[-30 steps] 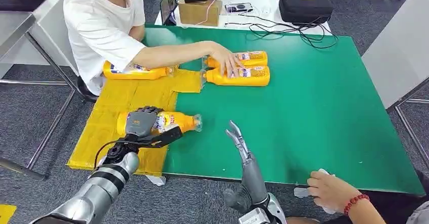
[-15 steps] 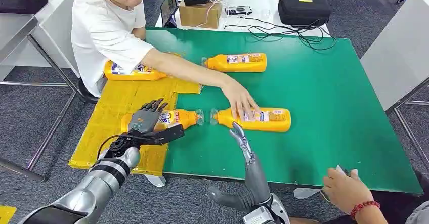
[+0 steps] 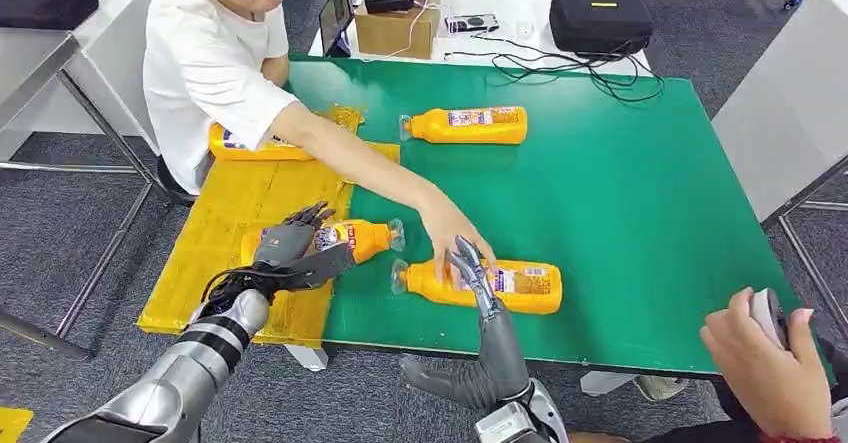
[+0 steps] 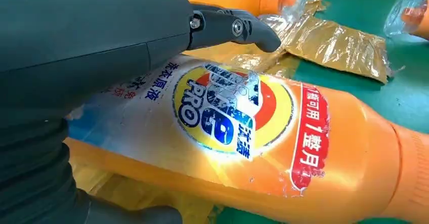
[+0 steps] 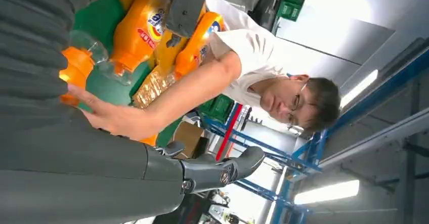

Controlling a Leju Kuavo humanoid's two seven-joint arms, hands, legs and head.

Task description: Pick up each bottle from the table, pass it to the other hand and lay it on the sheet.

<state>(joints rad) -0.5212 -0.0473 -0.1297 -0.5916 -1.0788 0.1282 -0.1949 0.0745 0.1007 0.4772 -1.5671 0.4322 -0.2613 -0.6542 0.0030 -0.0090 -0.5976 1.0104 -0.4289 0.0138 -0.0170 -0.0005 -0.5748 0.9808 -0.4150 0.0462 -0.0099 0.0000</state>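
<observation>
Furthest left, the yellow sheet hangs over the table edge, and a bottle lies at its far end behind a person's arm. Nearer, the left hand rests over a second bottle that lies with its body on the sheet and its capped neck out over the green top. The fingers arch above the label with the thumb low beside it, loosely spread and not clamped, as far as the left wrist view shows. If the hand lifts off carelessly, a finger could drag the bottle and roll it off the sheet.

In the middle, the person's hand presses on a third bottle near the front edge, directly by the right hand, whose fingers stand straight and apart, holding nothing. The main risk is here: closing on this bottle now could catch the person's hand, or a nudge could roll the bottle off the near edge.

Further back, a fourth bottle lies alone. At the far right, another person's hand holds a small object beside the table corner.
</observation>
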